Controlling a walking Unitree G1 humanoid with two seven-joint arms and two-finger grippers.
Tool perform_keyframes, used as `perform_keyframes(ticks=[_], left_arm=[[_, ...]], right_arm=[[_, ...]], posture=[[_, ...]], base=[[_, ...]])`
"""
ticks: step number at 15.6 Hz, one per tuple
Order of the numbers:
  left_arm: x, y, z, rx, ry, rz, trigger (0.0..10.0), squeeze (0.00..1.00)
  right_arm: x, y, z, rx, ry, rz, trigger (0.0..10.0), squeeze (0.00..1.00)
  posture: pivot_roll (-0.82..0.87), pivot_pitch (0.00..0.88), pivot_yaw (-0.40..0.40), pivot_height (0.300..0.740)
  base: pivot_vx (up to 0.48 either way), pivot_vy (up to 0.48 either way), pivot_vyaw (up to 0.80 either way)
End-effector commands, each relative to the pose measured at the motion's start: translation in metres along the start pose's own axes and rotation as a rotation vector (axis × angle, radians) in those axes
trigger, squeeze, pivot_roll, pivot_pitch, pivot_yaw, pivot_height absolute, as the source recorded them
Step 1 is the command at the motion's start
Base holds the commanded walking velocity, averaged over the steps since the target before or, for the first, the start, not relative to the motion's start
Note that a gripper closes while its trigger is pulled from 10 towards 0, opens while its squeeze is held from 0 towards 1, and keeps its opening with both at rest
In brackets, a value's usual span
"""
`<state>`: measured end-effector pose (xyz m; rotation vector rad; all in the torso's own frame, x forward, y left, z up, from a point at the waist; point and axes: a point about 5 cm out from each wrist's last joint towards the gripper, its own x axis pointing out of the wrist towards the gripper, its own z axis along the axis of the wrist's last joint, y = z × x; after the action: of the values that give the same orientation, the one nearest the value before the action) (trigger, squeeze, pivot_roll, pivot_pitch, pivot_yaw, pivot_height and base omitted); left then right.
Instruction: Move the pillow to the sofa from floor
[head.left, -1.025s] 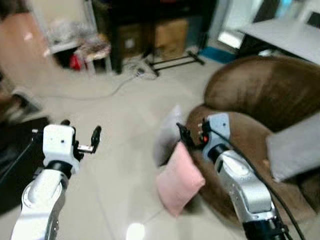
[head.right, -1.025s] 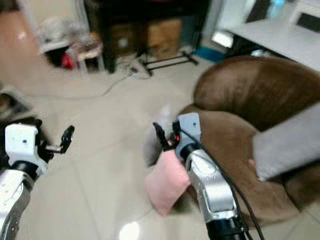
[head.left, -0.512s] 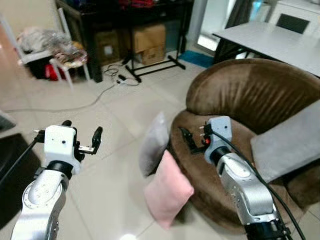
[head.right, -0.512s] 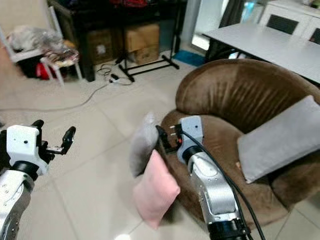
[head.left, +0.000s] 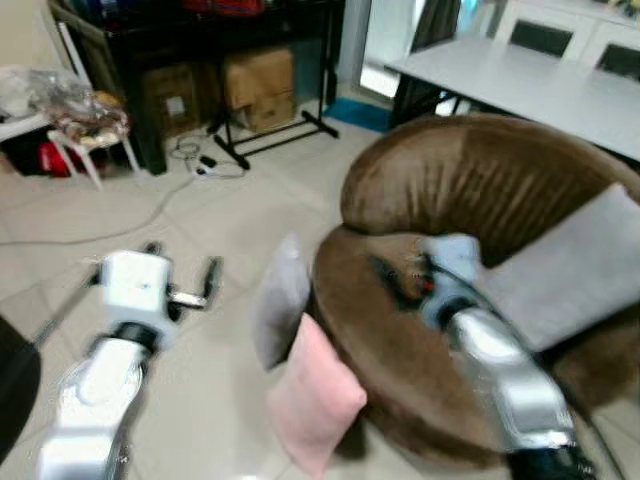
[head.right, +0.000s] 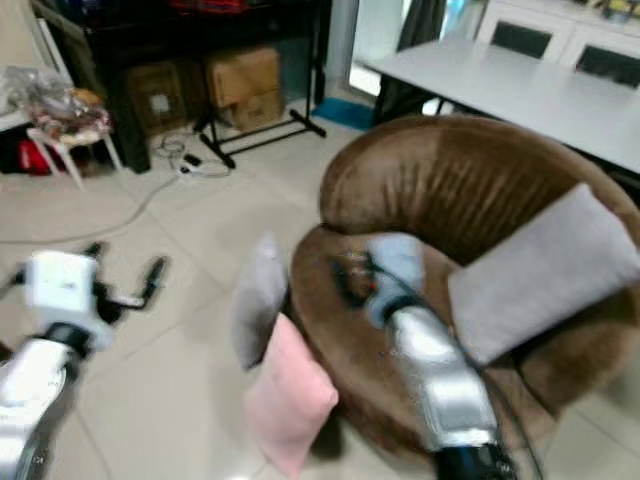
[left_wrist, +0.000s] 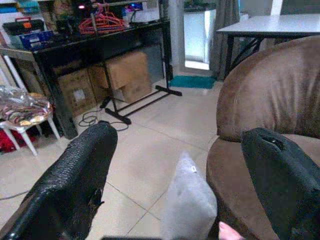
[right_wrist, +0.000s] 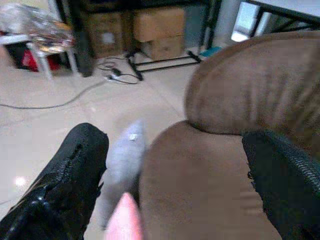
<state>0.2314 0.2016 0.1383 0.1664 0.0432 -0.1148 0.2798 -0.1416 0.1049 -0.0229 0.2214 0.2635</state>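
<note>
A pink pillow (head.left: 315, 400) stands on the tiled floor, leaning on the front of the round brown sofa (head.left: 480, 190). A grey pillow (head.left: 280, 300) leans there just behind it. Another grey pillow (head.left: 570, 265) lies on the sofa seat. My right gripper (head.left: 392, 282) is open and empty over the seat's front edge, above and right of the pink pillow. My left gripper (head.left: 182, 268) hangs open and empty over the floor, left of both floor pillows. In the left wrist view the grey pillow (left_wrist: 189, 205) sits between the fingers (left_wrist: 75, 185), far off.
A black shelf with cardboard boxes (head.left: 258, 85) and a black floor stand line the back wall. A cable (head.left: 150, 205) trails across the tiles near a white stool (head.left: 90, 135). A grey table (head.left: 500, 75) stands behind the sofa. A dark mat (head.left: 12, 385) lies at my left.
The whole view has swung, bringing the sofa toward the middle. My right gripper, earlier just above the pink pillow, now stands over the sofa seat. Both grippers stay open and empty.
</note>
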Motion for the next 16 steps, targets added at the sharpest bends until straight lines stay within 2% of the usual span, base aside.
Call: perform_keyframes(ticks=[1,4,12,15,16], left_arm=[[-0.002,0.0058,0.0017,0.01,-0.001,0.018,10.0,1.0],[-0.0029,0.0054,0.0009,0.01,0.002,0.014,10.0,1.0],[-0.0035,0.0078,-0.0005,0.021,0.013,0.008,10.0,1.0],[-0.0039,0.0085,-0.0018,0.072,0.024,0.016,10.0,1.0],[-0.0049,0.0102,-0.0016,0.097,0.025,0.031,10.0,0.95]], right_arm=[[0.0025,0.0103,0.0083,-0.014,-0.03,0.047,10.0,1.0],[0.0017,0.0117,0.0073,-0.025,-0.024,0.053,10.0,1.0],[0.0005,0.0086,0.0048,-0.013,-0.011,0.018,10.0,1.0],[-0.0003,0.0069,0.0029,0.012,-0.003,0.004,10.0,1.0],[-0.0005,0.0056,0.0028,0.034,-0.013,-0.004,10.0,1.0]], posture=[[0.02,0.0,-0.022,0.74],[0.02,0.0,-0.024,0.74],[0.01,0.0,-0.02,0.74],[0.01,0.0,-0.021,0.74],[0.01,0.0,-0.023,0.73]], base=[[0.304,0.0,0.0],[0.3,0.0,0.8],[0.302,0.0,0.0],[0.096,0.0,0.0],[0.0,0.0,0.0]])
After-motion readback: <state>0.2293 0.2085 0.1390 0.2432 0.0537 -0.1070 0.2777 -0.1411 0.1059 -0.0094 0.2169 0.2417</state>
